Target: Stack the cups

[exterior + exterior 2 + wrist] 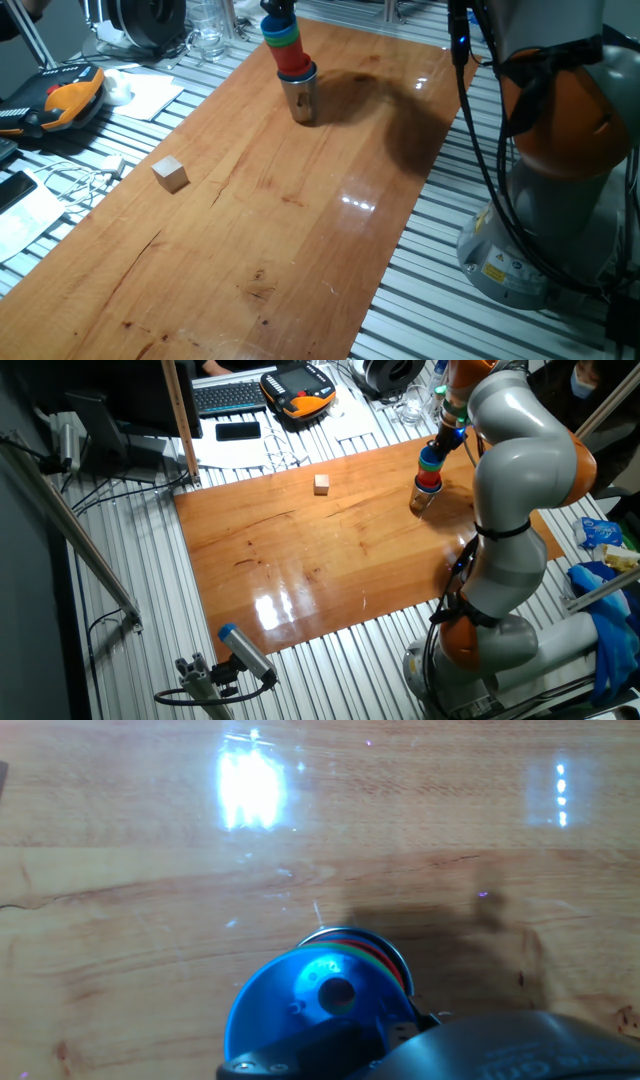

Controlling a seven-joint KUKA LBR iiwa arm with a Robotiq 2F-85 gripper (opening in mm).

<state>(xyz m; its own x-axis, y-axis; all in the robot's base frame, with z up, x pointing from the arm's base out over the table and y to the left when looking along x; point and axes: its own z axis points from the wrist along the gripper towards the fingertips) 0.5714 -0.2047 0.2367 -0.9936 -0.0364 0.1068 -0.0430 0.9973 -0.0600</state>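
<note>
A nested stack of plastic cups (288,45), blue on top with green and red below, stands with its lower end in the shiny steel cup (301,97) at the far end of the wooden table (250,240). My gripper (278,10) is at the top of the stack and appears shut on its rim. In the other fixed view the stack (430,463) sits in the steel cup (421,499) below the gripper (444,432). The hand view looks down into the top blue cup (300,1005), with the steel rim (398,958) behind it.
A small wooden cube (171,173) lies on the table's left side, also in the other fixed view (322,483). An orange teach pendant (70,97), cables and glassware (210,35) lie off the table's edge. The arm's base (560,160) stands to the right.
</note>
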